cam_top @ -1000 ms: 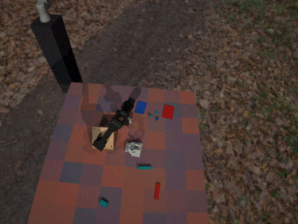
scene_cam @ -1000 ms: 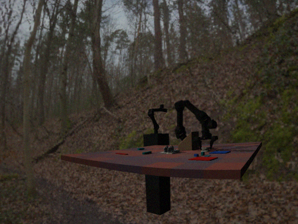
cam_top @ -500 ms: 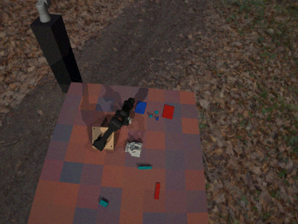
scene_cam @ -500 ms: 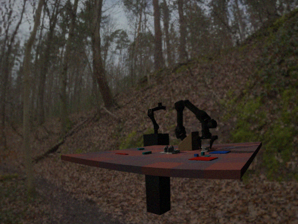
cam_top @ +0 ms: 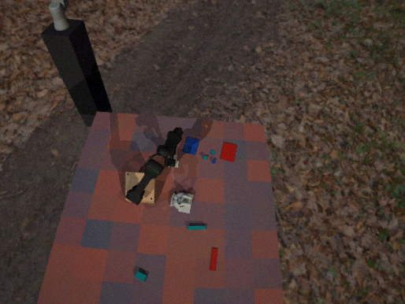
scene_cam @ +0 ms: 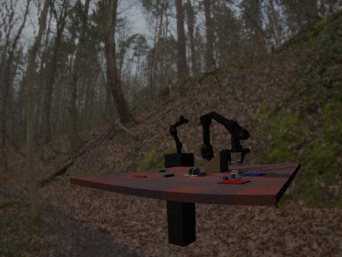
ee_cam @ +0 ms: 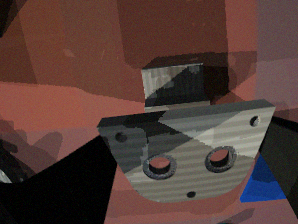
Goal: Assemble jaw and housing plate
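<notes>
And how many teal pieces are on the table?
4: two small ones between the blue plate and red plate; a bar mid-table; a block lowest in the top view.

Mesh of jaws' teeth too sm. to tell.

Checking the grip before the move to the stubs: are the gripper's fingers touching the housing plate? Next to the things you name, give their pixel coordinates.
Touching: the wrist view shows the fingers against both side edges of the housing plate (ee_cam: 192, 145).

So the counter is a patchwork of dull red and purple squares, with brown leaf litter past its side edges and, behind its far edge, bare trees under dim grey light.
</notes>
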`<state>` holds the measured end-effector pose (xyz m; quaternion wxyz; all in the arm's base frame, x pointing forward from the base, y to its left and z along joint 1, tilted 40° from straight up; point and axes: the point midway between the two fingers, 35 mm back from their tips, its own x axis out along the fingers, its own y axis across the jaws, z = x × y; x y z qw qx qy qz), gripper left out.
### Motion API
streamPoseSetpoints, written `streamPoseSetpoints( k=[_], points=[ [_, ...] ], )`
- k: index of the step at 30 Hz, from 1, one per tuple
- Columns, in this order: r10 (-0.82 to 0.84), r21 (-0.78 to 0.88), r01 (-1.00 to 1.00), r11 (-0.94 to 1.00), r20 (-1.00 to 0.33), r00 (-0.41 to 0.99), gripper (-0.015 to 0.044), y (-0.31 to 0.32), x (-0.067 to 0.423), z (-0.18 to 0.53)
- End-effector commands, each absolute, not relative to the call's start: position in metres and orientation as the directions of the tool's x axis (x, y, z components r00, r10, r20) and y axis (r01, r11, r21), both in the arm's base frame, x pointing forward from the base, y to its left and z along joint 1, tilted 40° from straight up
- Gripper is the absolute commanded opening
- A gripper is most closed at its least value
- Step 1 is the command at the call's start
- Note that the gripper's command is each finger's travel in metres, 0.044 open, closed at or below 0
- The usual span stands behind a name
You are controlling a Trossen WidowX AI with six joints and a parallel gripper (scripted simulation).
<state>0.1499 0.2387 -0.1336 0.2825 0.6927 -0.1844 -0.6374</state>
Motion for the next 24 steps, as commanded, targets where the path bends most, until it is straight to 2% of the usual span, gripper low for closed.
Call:
streamPoseSetpoints(
  k=[1, 24],
  points=[
    [-0.61, 0.62, 0.098, -0.778, -0.784, 0.117, 0.0351, 0.247, 0.148, -0.124],
    [-0.601, 0.61, 0.076, -0.788, -0.791, 0.117, 0.0351, 0.225, 0.176, -0.078]
  ],
)
